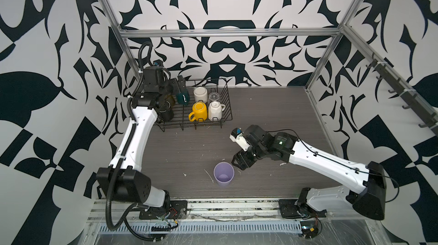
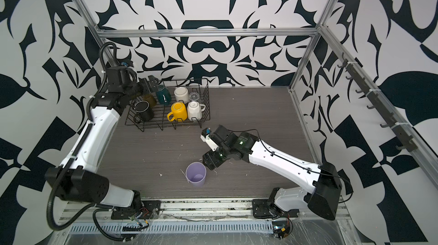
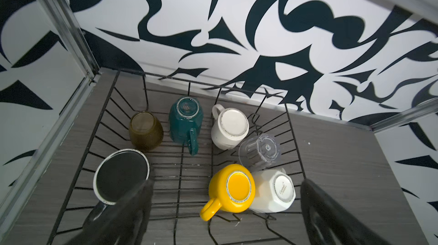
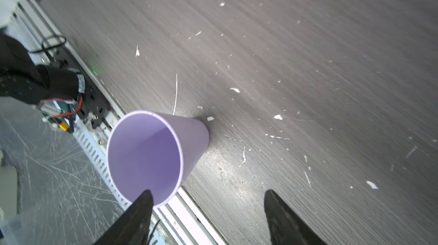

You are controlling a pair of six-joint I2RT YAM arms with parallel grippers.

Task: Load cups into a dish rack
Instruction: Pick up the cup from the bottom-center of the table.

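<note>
Lilac tumbler (image 1: 223, 174): upright, mouth up, alone at 6 o'clock on the surface (image 1: 272, 118) and well apart from the rack. It is the one cup not yet loaded.
Right jaws: partly open and holding nothing, low at the tumbler's 2 o'clock. In the right wrist view one fingertip (image 4: 144, 198) overlaps the rim and the other stands over bare surface, so they look set to straddle the wall.
Left to do: grip the tumbler, carry it to 11 o'clock, and probably turn it over.
Dish rack (image 1: 189, 124): at 11 o'clock on the surface, with seven cups inside. The task looks nearly done.
Near row: black mug (image 2: 144, 111), then a free gap, then yellow mug (image 1: 199, 111) and cream faceted mug (image 1: 215, 110), all bottom up.
Far row: amber glass (image 3: 145, 131), dark-green mug (image 1: 183, 98), white mug (image 1: 200, 94) and clear glass (image 1: 214, 95), bottoms up as far as shows.
Left jaws: wide open and empty, above the rack's 10 o'clock corner.
</note>
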